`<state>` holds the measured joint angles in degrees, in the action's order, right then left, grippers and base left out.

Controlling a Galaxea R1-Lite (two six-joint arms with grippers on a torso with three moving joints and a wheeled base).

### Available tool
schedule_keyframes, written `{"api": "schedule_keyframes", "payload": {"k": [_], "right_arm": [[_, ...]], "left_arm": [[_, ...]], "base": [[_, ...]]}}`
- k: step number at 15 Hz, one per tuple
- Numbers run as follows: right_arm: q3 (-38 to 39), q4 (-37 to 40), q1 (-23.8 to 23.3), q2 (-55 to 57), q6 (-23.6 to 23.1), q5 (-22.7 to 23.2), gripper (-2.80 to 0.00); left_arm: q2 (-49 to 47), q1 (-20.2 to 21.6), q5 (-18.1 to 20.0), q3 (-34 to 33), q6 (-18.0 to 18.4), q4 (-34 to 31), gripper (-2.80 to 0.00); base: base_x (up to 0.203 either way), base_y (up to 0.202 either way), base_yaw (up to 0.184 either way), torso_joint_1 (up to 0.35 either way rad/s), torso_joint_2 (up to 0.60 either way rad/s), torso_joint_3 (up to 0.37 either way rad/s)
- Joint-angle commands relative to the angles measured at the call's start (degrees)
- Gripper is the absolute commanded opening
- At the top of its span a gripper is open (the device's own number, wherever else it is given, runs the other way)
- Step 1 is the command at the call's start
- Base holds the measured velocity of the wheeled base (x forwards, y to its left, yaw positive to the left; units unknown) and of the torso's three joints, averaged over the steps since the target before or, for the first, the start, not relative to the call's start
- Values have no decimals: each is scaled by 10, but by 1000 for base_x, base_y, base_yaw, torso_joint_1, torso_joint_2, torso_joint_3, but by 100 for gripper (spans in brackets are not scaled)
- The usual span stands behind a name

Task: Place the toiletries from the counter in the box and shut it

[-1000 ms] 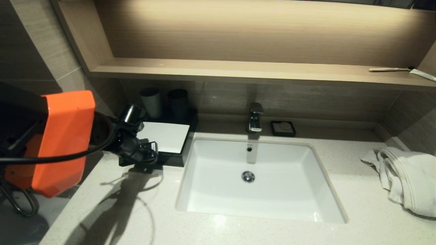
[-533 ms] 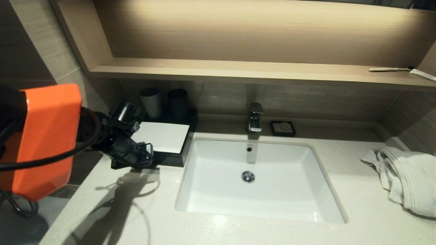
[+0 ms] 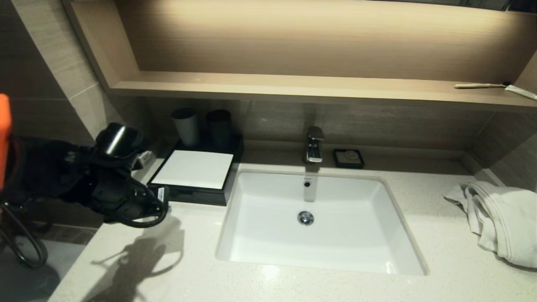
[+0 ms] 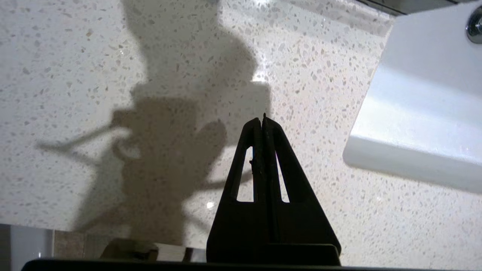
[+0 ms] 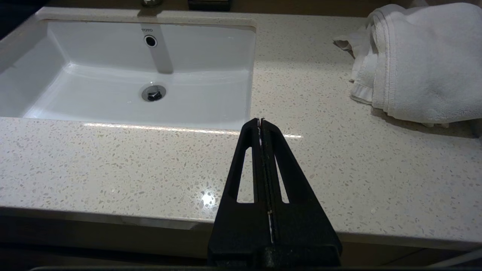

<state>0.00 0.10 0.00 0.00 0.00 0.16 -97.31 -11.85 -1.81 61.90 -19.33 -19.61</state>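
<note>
A black box with a flat white lid (image 3: 193, 170) sits closed at the back left of the counter, beside the sink. No loose toiletries show on the counter around it. My left arm (image 3: 113, 184) is at the counter's left edge, in front and to the left of the box. My left gripper (image 4: 262, 119) is shut and empty above bare speckled counter, near the sink's corner (image 4: 414, 124). My right gripper (image 5: 260, 121) is shut and empty, well above the counter's front edge by the sink's right front corner. It is out of the head view.
A white sink (image 3: 356, 235) with a faucet (image 3: 314, 144) fills the middle. A black soap dish (image 3: 348, 158) stands behind it, and two dark cups (image 3: 186, 126) behind the box. A crumpled towel (image 3: 499, 218) lies right. A toothbrush (image 3: 478, 85) and tube (image 3: 520, 91) lie on the shelf.
My left arm has pulled back to the left and toward the front, away from the box. The box's front left corner now shows partly.
</note>
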Motion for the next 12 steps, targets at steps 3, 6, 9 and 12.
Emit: {"api": "schedule_keyframes", "payload": {"k": [3, 6, 9, 12], "right_arm": [[0, 0, 0, 0, 0, 0, -280], [0, 0, 0, 0, 0, 0, -280], [0, 0, 0, 0, 0, 0, -280], [0, 0, 0, 0, 0, 0, -280]], "left_arm": [[111, 1, -48, -57, 39, 4, -280], [176, 11, -79, -91, 68, 11, -280], [265, 15, -81, -127, 91, 15, -280], [348, 20, -82, -182, 106, 50, -280]], "base": [[0, 0, 0, 0, 0, 0], [0, 0, 0, 0, 0, 0], [0, 0, 0, 0, 0, 0], [0, 0, 0, 0, 0, 0]]}}
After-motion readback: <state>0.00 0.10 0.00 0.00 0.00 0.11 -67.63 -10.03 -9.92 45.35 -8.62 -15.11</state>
